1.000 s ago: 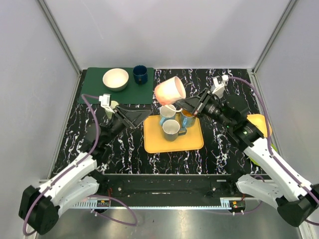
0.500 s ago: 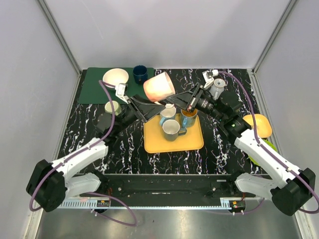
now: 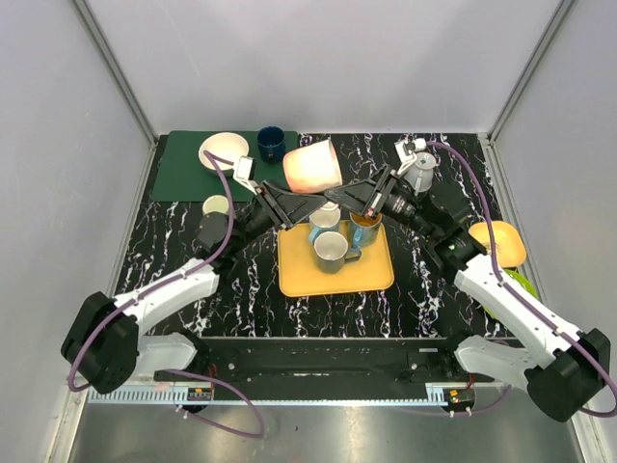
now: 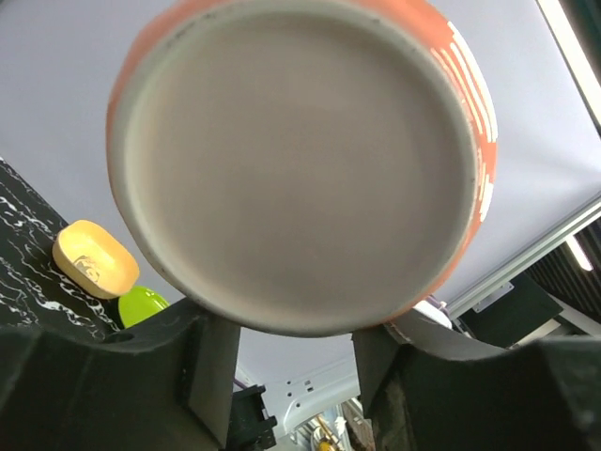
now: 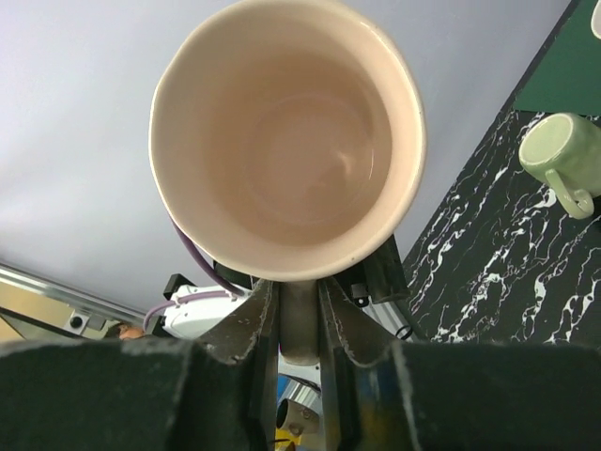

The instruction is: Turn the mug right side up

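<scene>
Overhead, the orange mug [image 3: 311, 167] hangs in the air above the far edge of the yellow tray [image 3: 318, 282], between the left arm [image 3: 236, 227] and the right arm [image 3: 424, 217], which reach it from opposite sides. From the left wrist, its pale base [image 4: 291, 160] fills the view with the left jaws flanking its lower rim, though I cannot tell whether they press on it. From the right wrist, the mug's open mouth faces the camera and the right jaws are clenched on the handle [image 5: 299, 319].
</scene>
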